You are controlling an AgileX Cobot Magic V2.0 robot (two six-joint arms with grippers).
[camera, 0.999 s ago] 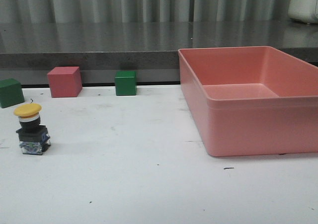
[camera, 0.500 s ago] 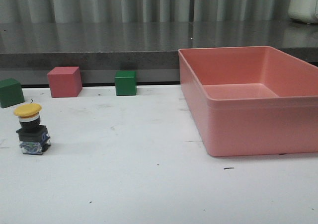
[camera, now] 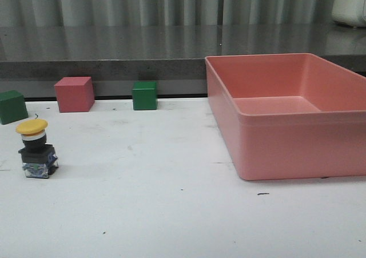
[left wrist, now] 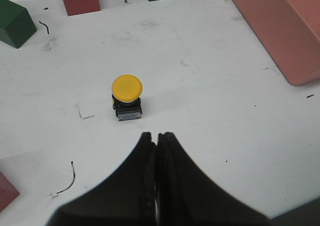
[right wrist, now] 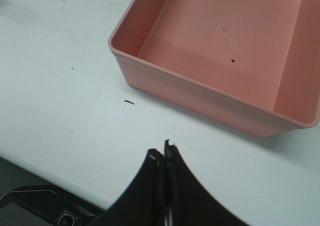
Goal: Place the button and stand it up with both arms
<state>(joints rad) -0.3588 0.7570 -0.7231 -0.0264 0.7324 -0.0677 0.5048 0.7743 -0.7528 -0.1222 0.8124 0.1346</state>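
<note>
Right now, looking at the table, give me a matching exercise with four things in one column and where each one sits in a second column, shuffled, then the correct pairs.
Column one:
1. button
2. pink cube
3. pink bin
4. left claw

Column two:
A. along the table's back edge, between two green cubes
B. shut, empty, above the table, aimed at the yellow cap
C. standing upright on its dark base at the table's left side
D. on the table's right side, nothing inside

Pairs: 1-C, 2-A, 3-D, 4-B
</note>
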